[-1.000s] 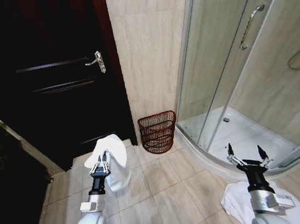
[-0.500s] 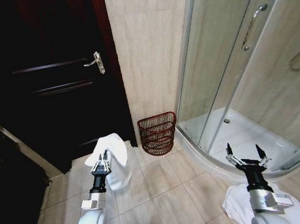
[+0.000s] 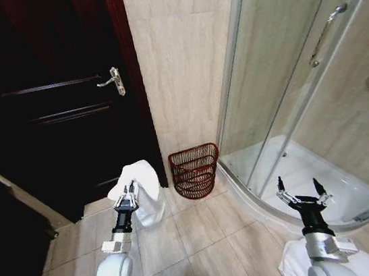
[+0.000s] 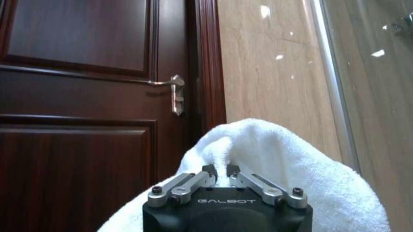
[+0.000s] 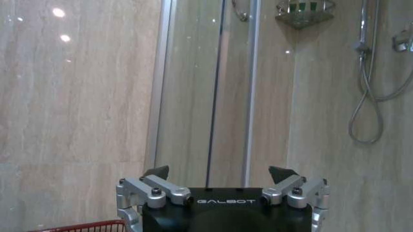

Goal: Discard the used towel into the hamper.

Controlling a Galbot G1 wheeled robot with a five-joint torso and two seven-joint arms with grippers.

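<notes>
Left gripper [image 3: 129, 187] jaws clamped on the white towel [image 3: 139, 191], pinching a fold at its top; the towel drapes down off the jaws, held above the floor [image 3: 190, 229] in front of the dark wooden door [image 3: 52, 114]. From the left wrist camera the left gripper [image 4: 219, 169] has its tips buried in the towel [image 4: 284, 164], door handle [image 4: 175, 94] beyond. Right gripper [image 3: 300, 188] jaws spread wide apart, nothing in them, held low beside the curved shower enclosure [image 3: 288, 97]. Hamper [image 3: 193, 171] sits on the floor against the tiled wall [image 3: 175, 64], between the door frame and the shower edge, just right of the towel, open path between them. Hamper rim [image 5: 77, 225] shows just beside the right gripper [image 5: 219, 174] in its wrist camera. Another white cloth [image 3: 297, 262] lies on the floor by the right arm.
</notes>
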